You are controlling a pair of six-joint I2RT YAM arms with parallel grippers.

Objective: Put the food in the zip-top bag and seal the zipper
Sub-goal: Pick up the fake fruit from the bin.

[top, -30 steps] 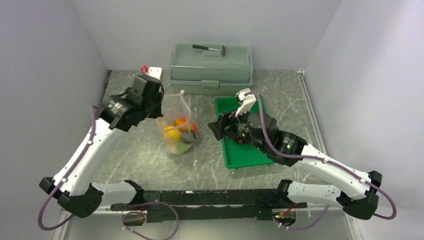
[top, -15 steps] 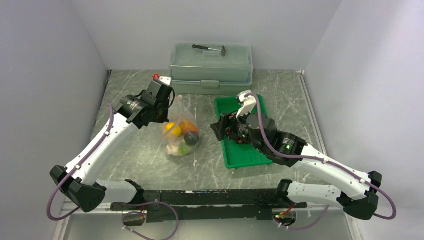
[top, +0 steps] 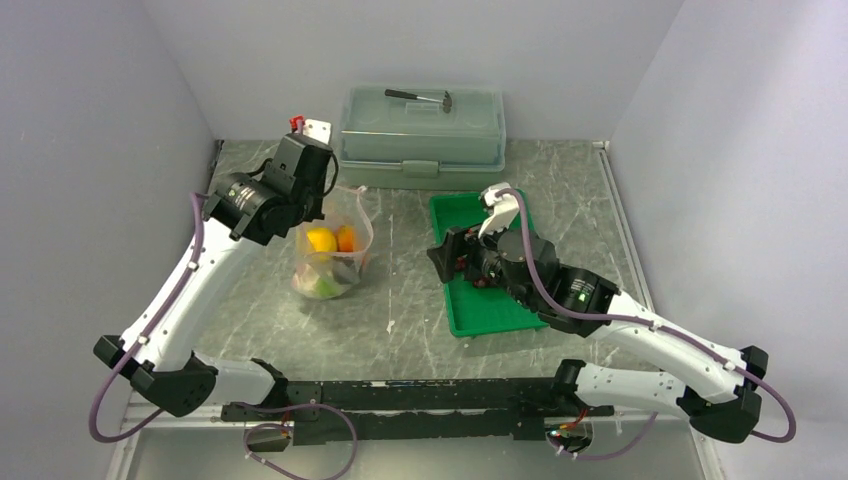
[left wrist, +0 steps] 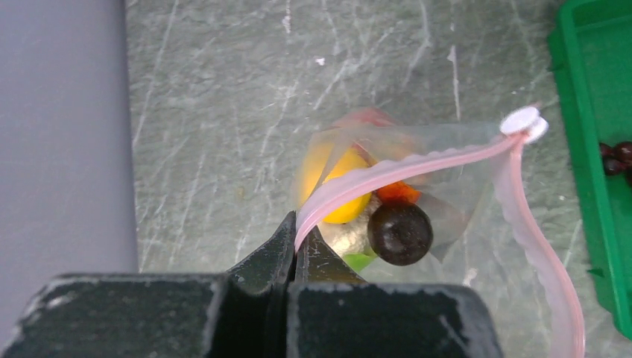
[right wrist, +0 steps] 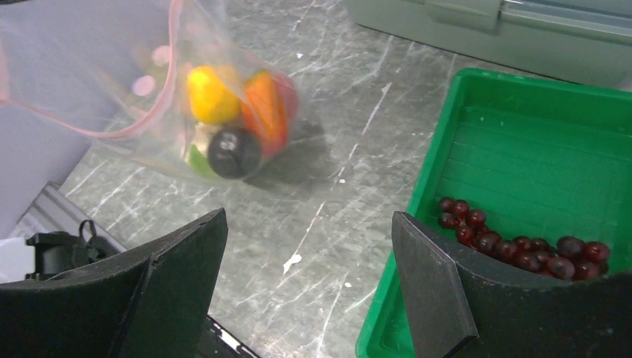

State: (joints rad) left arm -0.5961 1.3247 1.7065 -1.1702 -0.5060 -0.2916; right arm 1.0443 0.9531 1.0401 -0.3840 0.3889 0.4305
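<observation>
The left end effector is pinched shut on the pink zipper strip of the bag, holding its mouth up with fruit pooled at the bottom. The grip is on a thin edge, so I judge the strip could slip free, or the mouth could sag closed and block entry. The right end effector is wide open and empty, and hovers over the counter. At the bag's 3 o'clock, dark red grapes lie unbagged in the green tray. A toolbox carrying a hammer sits at 1 o'clock, obstructing nothing.
</observation>
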